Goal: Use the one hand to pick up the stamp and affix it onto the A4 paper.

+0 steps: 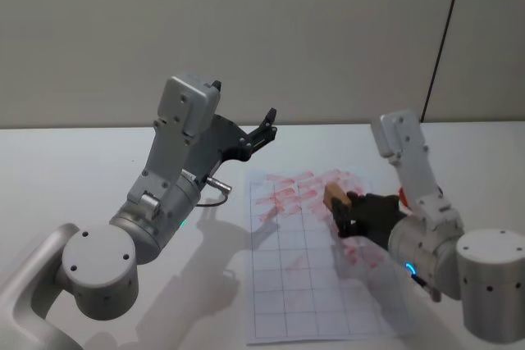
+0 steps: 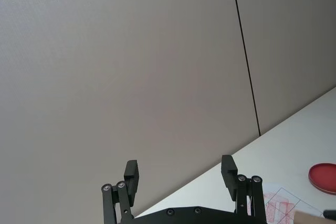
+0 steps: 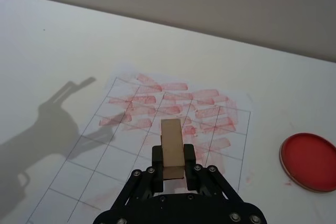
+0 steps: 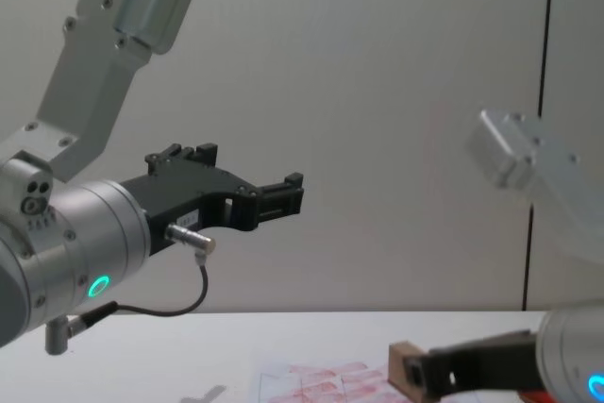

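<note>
Fingers point(image 3: 156, 156) of the right gripper point(image 3: 172, 153) pinch the stamp point(image 3: 171, 140); it risks overprinting the A4 paper's point(image 3: 105, 161) filled upper cells. Left gripper point(image 2: 179, 163) gapes idle, centre-left.

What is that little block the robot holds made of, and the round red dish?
The stamp, clamped in the right gripper, looks like bare matte wood: light tan, flat sides. The red dish looks smooth with a thin rim, perhaps plastic. The left gripper hangs raised, open.

Tan stamp point(image 3: 171, 140), red-smudged gridded A4 paper point(image 3: 105, 167), red dish point(image 3: 308, 162)
</note>
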